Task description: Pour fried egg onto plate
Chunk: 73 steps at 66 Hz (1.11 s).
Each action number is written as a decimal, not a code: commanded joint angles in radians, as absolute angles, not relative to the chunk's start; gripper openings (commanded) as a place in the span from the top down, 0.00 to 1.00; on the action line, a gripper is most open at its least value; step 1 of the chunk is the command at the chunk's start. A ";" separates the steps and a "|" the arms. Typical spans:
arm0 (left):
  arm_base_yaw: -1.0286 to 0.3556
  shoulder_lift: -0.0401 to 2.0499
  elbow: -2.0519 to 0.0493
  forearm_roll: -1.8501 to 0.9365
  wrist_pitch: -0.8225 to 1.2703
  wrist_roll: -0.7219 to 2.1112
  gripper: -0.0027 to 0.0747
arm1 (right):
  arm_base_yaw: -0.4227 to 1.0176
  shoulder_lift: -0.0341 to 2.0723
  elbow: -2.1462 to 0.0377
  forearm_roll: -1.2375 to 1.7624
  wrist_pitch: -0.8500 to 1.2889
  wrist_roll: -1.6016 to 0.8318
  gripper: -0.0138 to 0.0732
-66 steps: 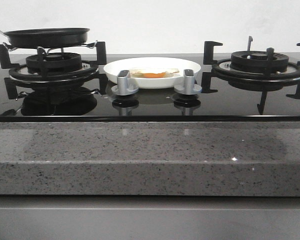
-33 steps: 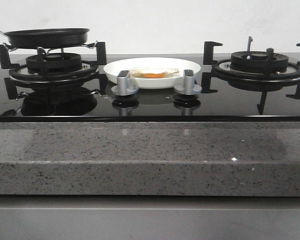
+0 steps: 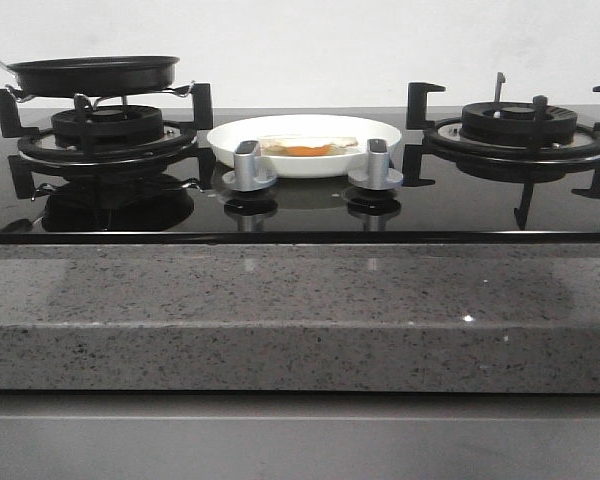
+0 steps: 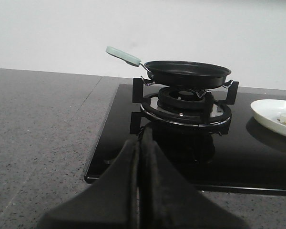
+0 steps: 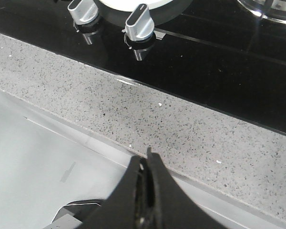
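The fried egg (image 3: 303, 149), white with an orange yolk, lies in the white plate (image 3: 375, 133) on the black hob between the two burners. The plate's rim also shows in the left wrist view (image 4: 267, 112) and in the right wrist view (image 5: 133, 5). The black frying pan (image 3: 95, 75) sits empty on the left burner, its pale green handle (image 4: 123, 56) pointing away from the plate. My left gripper (image 4: 142, 138) is shut and empty, off the hob's near left corner. My right gripper (image 5: 147, 160) is shut and empty, over the counter's front edge. Neither gripper shows in the front view.
Two silver knobs (image 3: 250, 166) (image 3: 377, 164) stand in front of the plate. The right burner (image 3: 520, 125) with its black pan supports is bare. A speckled grey stone counter (image 3: 300, 310) runs along the front and to the left of the hob (image 4: 43, 124).
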<state>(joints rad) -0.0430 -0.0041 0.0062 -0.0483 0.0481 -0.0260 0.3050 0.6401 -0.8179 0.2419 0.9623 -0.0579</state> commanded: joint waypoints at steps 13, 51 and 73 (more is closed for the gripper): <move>-0.044 -0.020 0.011 -0.053 -0.040 -0.033 0.99 | 0.306 0.640 -0.842 0.246 0.910 -0.070 0.92; -0.044 -0.020 0.011 -0.053 -0.040 -0.033 0.99 | 0.306 0.640 -0.842 0.246 0.910 -0.070 0.92; -0.044 -0.020 0.011 -0.053 -0.040 -0.033 0.99 | 0.124 0.487 -0.645 0.152 0.589 -0.070 0.92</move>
<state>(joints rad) -0.0430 -0.0041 0.0062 -0.0483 0.0457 -0.0260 0.1942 0.5407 -0.7009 0.1822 0.8048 -0.0579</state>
